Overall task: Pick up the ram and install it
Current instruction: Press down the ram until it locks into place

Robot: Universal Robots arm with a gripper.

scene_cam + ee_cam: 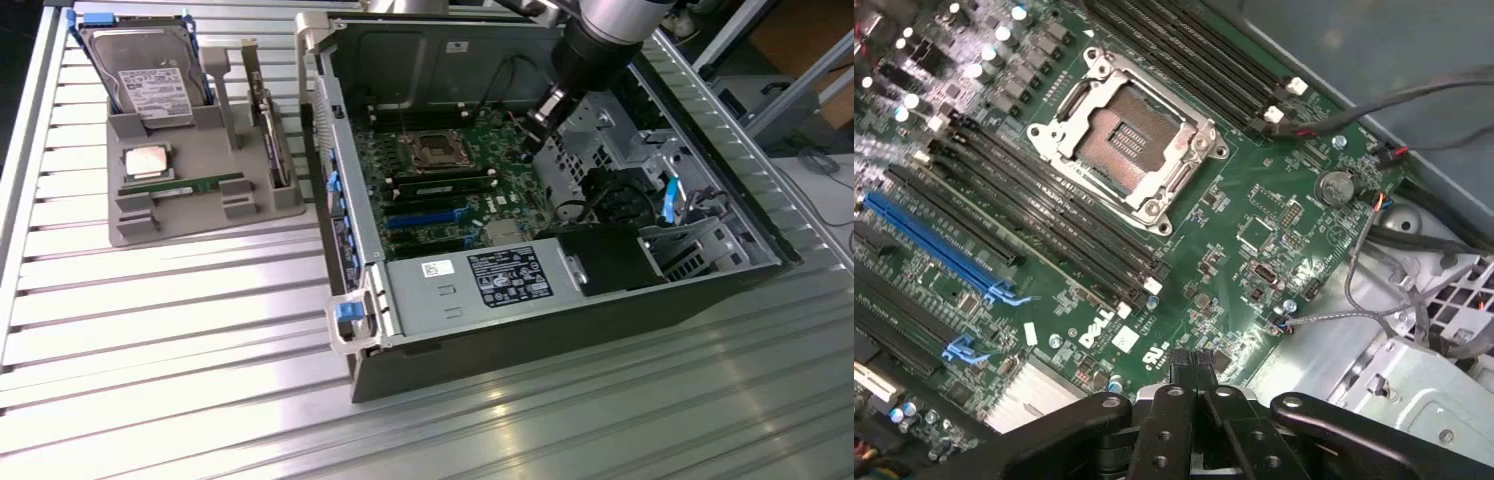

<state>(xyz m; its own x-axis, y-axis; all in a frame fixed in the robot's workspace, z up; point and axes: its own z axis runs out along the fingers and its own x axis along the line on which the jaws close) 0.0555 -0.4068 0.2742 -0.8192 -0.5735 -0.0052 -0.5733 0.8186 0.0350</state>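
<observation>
Tool (1189,370) closed, empty, hanging over the board (1254,235) in the open computer case (441,300). One ram stick (441,189) already seated in its slot, probably installed. Another green stick (187,184) lying on the grey tray (187,215) on the bench (160,330).

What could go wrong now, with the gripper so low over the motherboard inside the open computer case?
1. The gripper is shut and empty just above the motherboard; descending further might strike small components.
2. Loose cables run beside the board; the arm could snag them.
3. A ram stick lies on the grey holder outside the case, beside the processor chip, so the gripper is far from it. Whether the long green strip in a memory slot is an installed stick, I cannot tell.
</observation>
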